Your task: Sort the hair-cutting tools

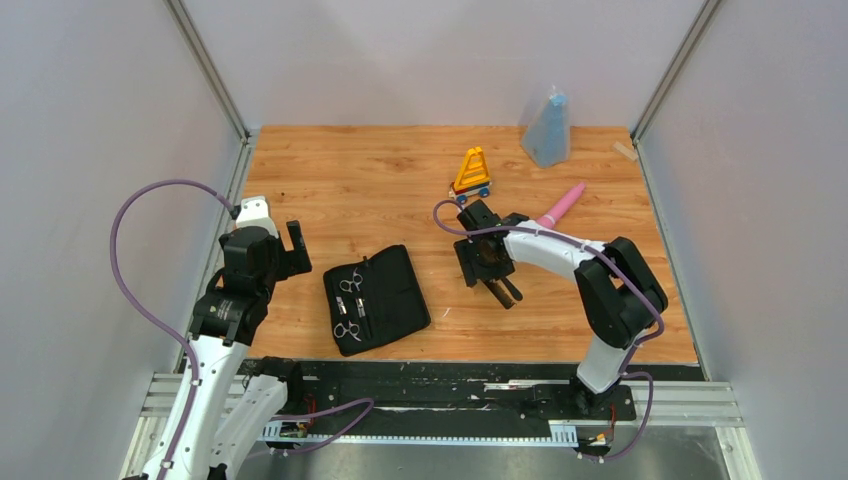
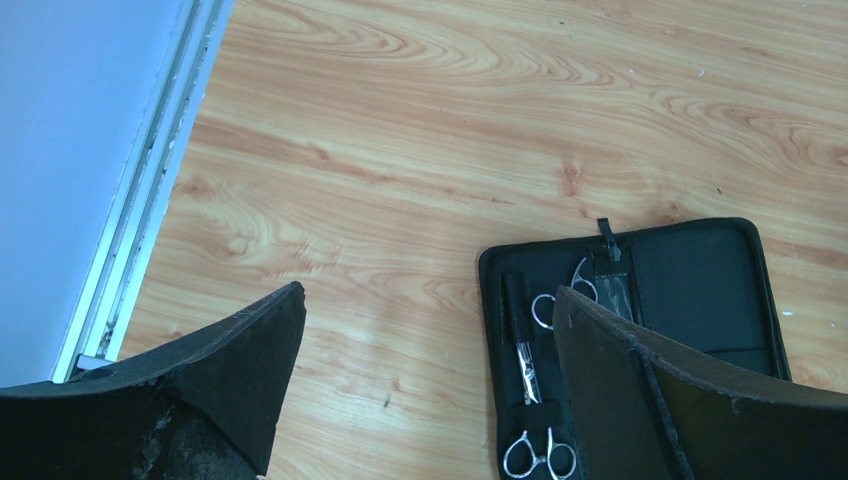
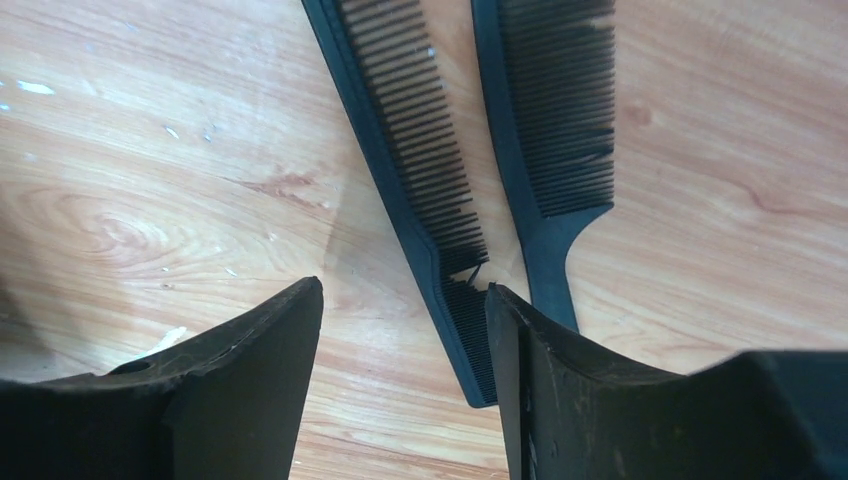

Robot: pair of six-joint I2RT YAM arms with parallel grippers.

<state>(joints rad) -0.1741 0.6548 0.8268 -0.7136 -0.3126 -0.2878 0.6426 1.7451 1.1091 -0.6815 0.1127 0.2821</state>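
Two silver scissors (image 1: pixel 350 283) (image 1: pixel 348 328) lie strapped inside an open black case (image 1: pixel 390 290) at the front centre. In the left wrist view, the lower scissors (image 2: pixel 530 400) and the upper pair's rings (image 2: pixel 560 295) show in the case (image 2: pixel 690 280). My left gripper (image 1: pixel 297 250) (image 2: pixel 430 300) is open and empty, above bare wood left of the case. Two black combs (image 1: pixel 505 291) lie side by side on the wood. In the right wrist view, they are a straight comb (image 3: pixel 420 170) and a handled comb (image 3: pixel 560 130). My right gripper (image 1: pixel 490 275) (image 3: pixel 405 300) is open, low over the straight comb's near end.
A yellow-orange toy on wheels (image 1: pixel 472 172) and a pink wand (image 1: pixel 560 205) lie behind the right gripper. A blue bag (image 1: pixel 548 130) stands at the back right, with a small beige piece (image 1: pixel 625 150) by the right wall. Walls close in both sides.
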